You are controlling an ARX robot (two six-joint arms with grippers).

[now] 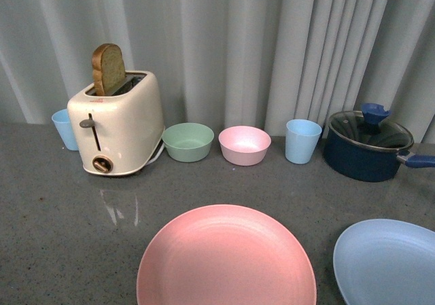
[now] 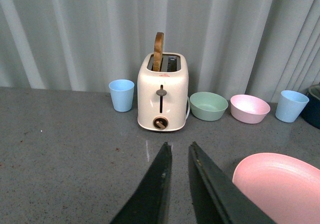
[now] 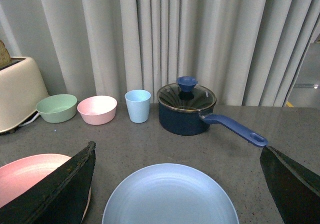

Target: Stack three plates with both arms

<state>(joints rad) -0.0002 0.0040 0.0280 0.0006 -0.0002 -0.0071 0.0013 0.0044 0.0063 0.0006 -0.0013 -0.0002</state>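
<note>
Plates lie flat on the speckled grey surface (image 1: 54,237): matte pink plate (image 1: 226,257) front centre, matte light blue plate (image 1: 387,261) just to its right, apart from it, both round and shallow. Behind stand a glossy cream toaster (image 1: 117,123) with a bread slice (image 1: 108,68), green bowl (image 1: 188,142), pink bowl (image 1: 245,145), blue cup (image 1: 302,140) and lidded navy pot (image 1: 367,145). Left gripper (image 2: 178,154) hovers beside the pink plate, jaws nearly closed, empty. Right gripper (image 3: 177,151) hangs over the blue plate, jaws spread wide, empty.

Three low curtain-facing views, all sharing the pink plate (image 1: 226,257).
</note>
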